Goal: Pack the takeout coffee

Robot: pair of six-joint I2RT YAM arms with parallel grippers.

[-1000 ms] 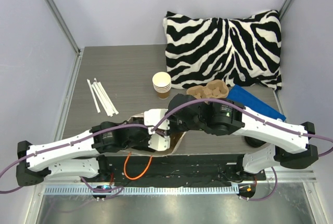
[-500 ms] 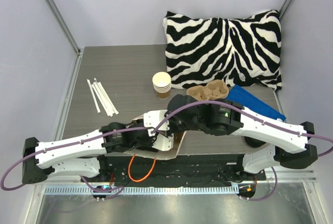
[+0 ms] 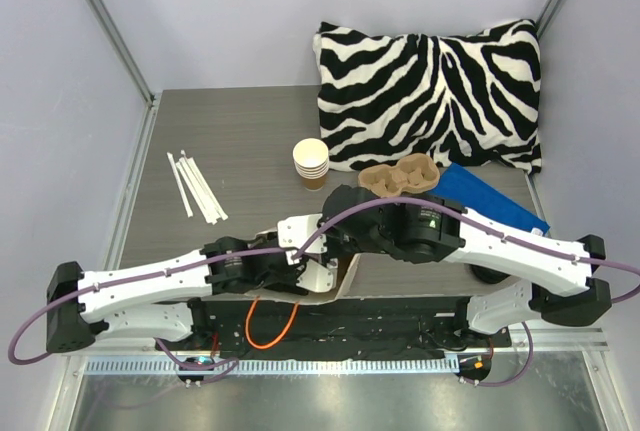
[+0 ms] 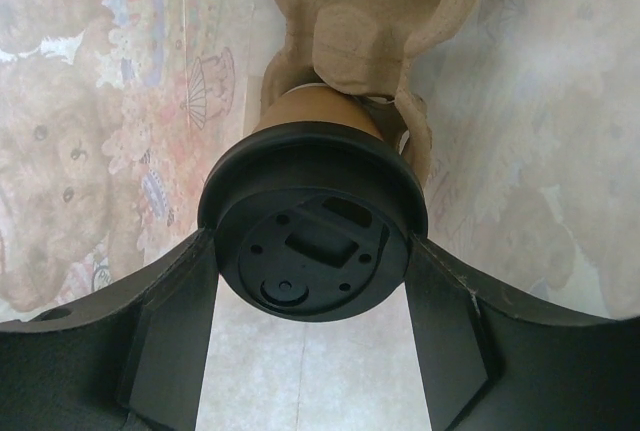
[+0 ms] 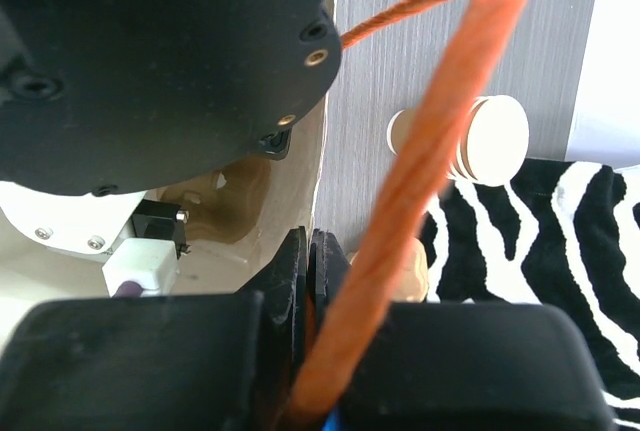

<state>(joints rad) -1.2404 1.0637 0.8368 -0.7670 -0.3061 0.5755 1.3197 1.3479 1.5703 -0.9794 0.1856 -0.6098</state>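
Left tool: clamped across black lid of takeout coffee; brown paper cup, round lid facing wrist camera, inside paper bag. Right tool: clenched on bag rim, orange handle alongside.

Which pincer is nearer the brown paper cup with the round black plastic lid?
Left: the left pincer clasps the lidded brown paper cup. The right pincer pinches the paper bag's rim.
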